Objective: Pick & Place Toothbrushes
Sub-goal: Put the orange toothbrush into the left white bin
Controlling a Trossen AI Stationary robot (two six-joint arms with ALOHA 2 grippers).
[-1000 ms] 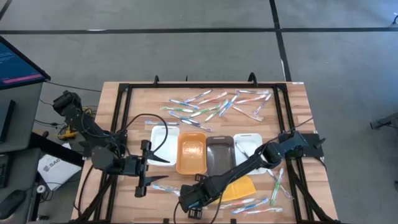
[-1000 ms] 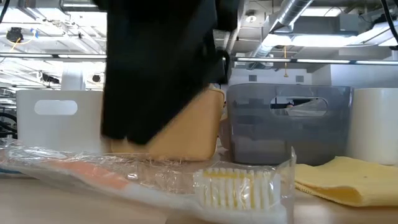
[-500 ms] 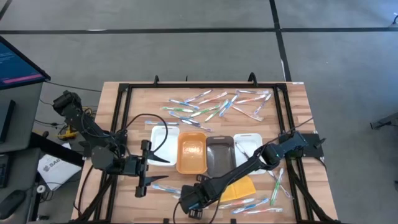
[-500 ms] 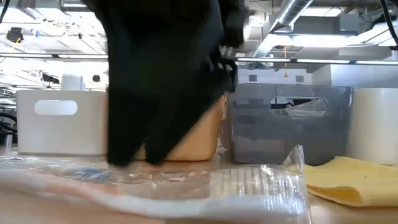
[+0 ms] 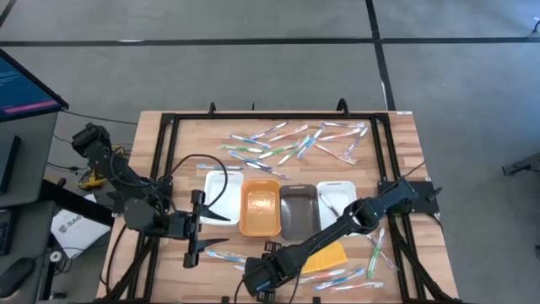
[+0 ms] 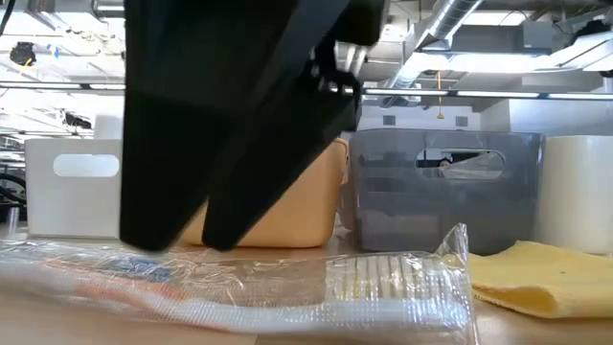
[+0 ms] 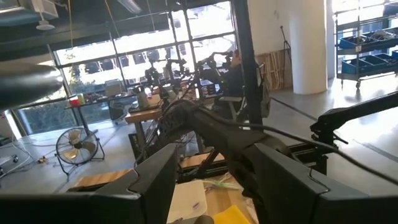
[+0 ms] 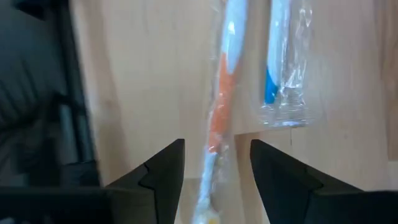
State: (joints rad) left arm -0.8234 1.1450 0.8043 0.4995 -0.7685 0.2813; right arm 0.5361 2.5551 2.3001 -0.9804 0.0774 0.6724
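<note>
The right hand [image 8: 214, 171] is hovering with fingers parted over an orange-handled wrapped toothbrush [image 8: 219, 118], which is lying on the desk [image 8: 149, 74] directly between and ahead of its fingertips. Light, stiff and crinkly-slick in its wrapper, it probably wants a mid-handle pinch. The left hand [image 5: 192, 230] is waiting open, well aside.

No whole word, label or number could be read anywhere; print on a white sheet [image 5: 71, 226] beside the tabletop's left edge was only partly legible.
</note>
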